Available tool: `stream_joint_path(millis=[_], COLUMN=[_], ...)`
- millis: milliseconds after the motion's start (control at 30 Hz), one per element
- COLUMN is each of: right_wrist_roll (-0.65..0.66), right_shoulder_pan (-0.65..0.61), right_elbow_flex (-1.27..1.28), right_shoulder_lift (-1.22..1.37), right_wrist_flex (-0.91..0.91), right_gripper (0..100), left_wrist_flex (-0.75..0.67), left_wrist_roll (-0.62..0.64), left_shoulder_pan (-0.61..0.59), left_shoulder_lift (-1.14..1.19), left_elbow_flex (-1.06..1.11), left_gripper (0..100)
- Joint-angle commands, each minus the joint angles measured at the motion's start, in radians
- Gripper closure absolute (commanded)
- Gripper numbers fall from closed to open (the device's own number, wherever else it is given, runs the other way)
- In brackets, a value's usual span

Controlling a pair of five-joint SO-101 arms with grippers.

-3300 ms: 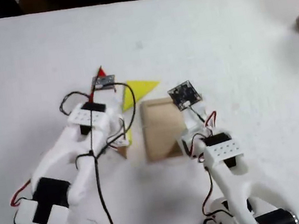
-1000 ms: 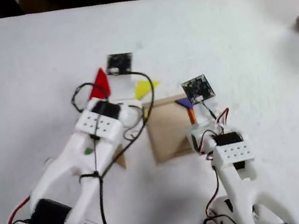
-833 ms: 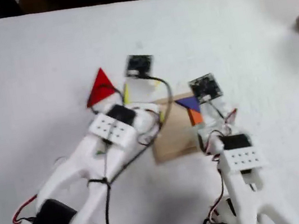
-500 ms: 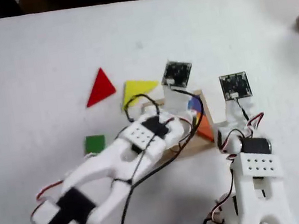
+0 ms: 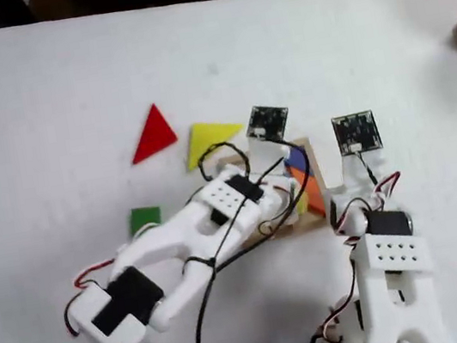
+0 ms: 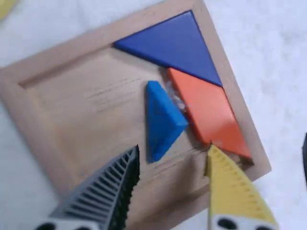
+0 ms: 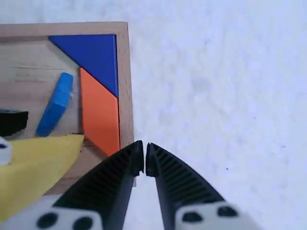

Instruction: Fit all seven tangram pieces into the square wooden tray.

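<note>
Tray [image 6: 72, 53] beneath left hand [image 6: 172, 148], fingers [image 6: 110, 191] spread, empty

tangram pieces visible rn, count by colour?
red triangle: 1
yellow triangle: 1
green square: 1
dark blue triangle: 1
light blue triangle: 1
orange parallelogram: 1
Total: 6 visible

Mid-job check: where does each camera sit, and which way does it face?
High: fixed above the table, looking down; left arm and right arm show.
Left wrist: over the tray, facing down into it; open left gripper shows.
Right wrist: beside the tray's corner, facing down; shut right gripper shows.
Shared: both wrist views show the dark blue triangle and orange piece.
</note>
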Motion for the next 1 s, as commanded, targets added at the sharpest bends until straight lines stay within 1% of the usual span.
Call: stream_joint_path(millis=[0,133,333,467,567,733,800,900,967], right_wrist_roll=[-0.002,-0.002,-0.002,-0.002,-0.002,-0.002,-0.002,-0.018,-0.063], right_shoulder_pan=[-0.007,-0.008,-0.01,-0.01,-0.019,-0.053,-0.054,-0.07,-0.088], right_elbow_flex=[-0.017,-0.015,-0.014,-0.014,-0.014,-0.012,-0.011,-0.011,-0.014], right_shoulder_lift=[-0.027,-0.027,-0.027,-0.027,-0.027,-0.027,-0.027,-0.018,0.03], right_wrist_flex=[-0.024,-0.024,-0.024,-0.024,-0.025,-0.024,-0.019,-0.018,-0.019], right_gripper=[98.1,98.1,98.1,98.1,98.1,98.1,98.1,98.1,98.1], left_wrist_flex=[0.031,0.072,0.196,0.261,0.229,0.14,0.118,0.086,0.06], left_wrist_roll=[0.011,0.005,0.002,-0.074,-0.097,-0.097,-0.094,-0.092,-0.095], left_shoulder_pan=[-0.025,-0.076,-0.133,-0.189,-0.236,-0.248,-0.271,-0.34,-0.401], left_shoulder_lift=[-0.016,-0.027,-0.168,-0.251,-0.288,-0.295,-0.294,-0.292,-0.292], left_elbow_flex=[-0.058,-0.063,-0.052,-0.048,0.006,0.077,0.084,0.087,0.081], left_gripper=[71,72,71,72,72,72,72,72,77])
